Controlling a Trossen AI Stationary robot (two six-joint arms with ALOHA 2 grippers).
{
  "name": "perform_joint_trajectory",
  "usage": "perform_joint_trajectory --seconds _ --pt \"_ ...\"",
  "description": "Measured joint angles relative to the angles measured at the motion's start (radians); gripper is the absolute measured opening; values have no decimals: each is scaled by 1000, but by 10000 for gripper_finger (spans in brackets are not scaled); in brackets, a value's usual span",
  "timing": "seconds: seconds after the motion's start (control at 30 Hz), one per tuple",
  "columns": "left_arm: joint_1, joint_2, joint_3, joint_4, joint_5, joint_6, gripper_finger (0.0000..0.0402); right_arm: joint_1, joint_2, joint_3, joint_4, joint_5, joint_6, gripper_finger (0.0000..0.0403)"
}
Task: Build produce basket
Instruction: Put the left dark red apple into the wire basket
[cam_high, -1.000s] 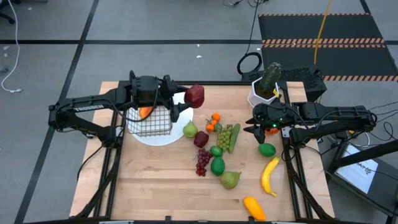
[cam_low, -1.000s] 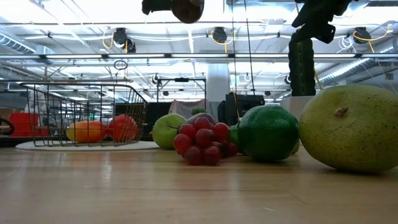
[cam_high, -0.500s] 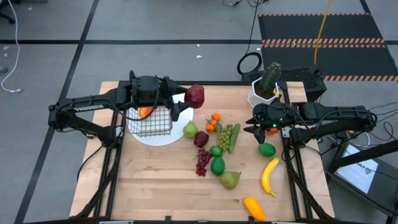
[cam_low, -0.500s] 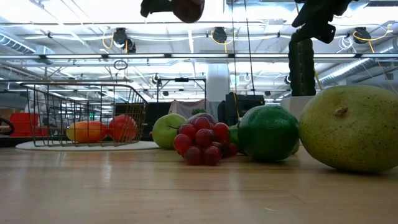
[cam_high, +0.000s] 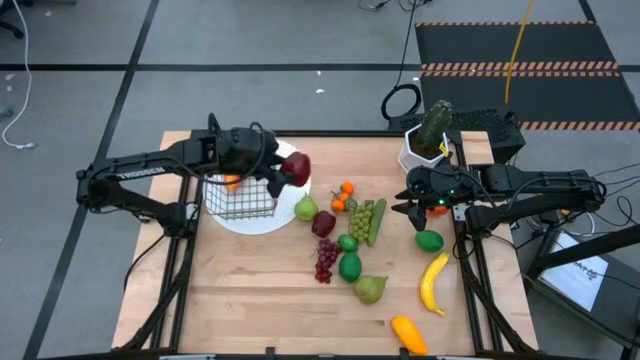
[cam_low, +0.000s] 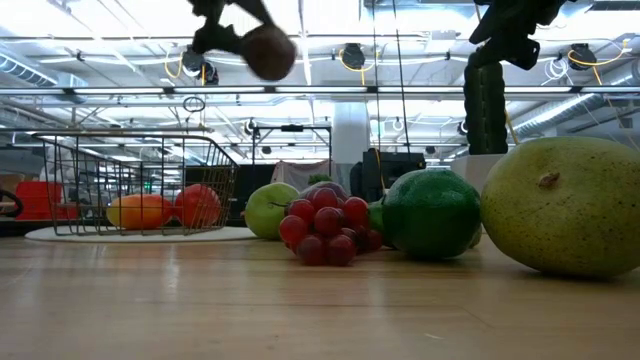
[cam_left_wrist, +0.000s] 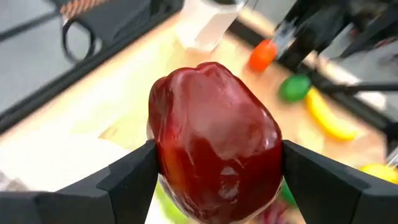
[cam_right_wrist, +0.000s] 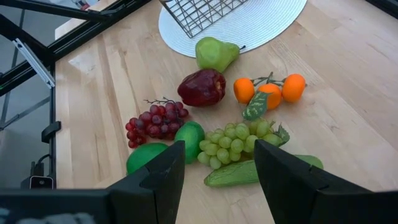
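The wire basket (cam_high: 240, 197) stands on a round white plate (cam_high: 290, 216) at the table's far left, with an orange fruit (cam_low: 140, 211) and a red fruit (cam_low: 199, 205) inside. My left gripper (cam_high: 287, 172) is shut on a dark red apple (cam_high: 297, 168), high above the plate just right of the basket. More produce lies mid-table: a green pear (cam_high: 305, 209), a second red apple (cam_high: 323, 223), oranges (cam_high: 344, 196), green grapes (cam_high: 360, 218), purple grapes (cam_high: 326, 260). My right gripper (cam_high: 413, 207) hangs open at the right, above the table, with nothing between its fingers. My left gripper pinches the apple's two opposite sides (cam_left_wrist: 163, 163) between its two fingers (cam_left_wrist: 132, 182). The fingers come from the table's left, slanting downward. The apple is lifted clear, well above the plate and the basket's rim (cam_low: 130, 134).
A cucumber (cam_high: 377, 220), limes (cam_high: 349, 266) (cam_high: 429, 241), a large pear (cam_high: 371, 289), a banana (cam_high: 434, 283) and a yellow-orange fruit (cam_high: 409, 335) lie toward the near right. A white pot with a cactus (cam_high: 428, 140) stands at the far right edge.
My left gripper has come down and back toward the basket, tipping downward and rolling about its own axis. The dark red apple has stayed between its fingers and hangs lower and nearer the basket than before.
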Motion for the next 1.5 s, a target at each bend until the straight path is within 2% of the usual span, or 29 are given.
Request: perform_joint_trajectory --seconds 0.37,0.63,1.07,1.5 --pt "103 -8 0 -341 0 53 315 0 0 0 0 24 -1 185" --pt "150 -8 -1 -478 -1 141 315 0 0 -4 4 30 -2 185" --pt "142 0 -126 -453 0 324 315 0 1 -8 4 30 -1 185" --pt "141 0 -298 -290 9 339 315 0 1 -9 5 26 0 185"
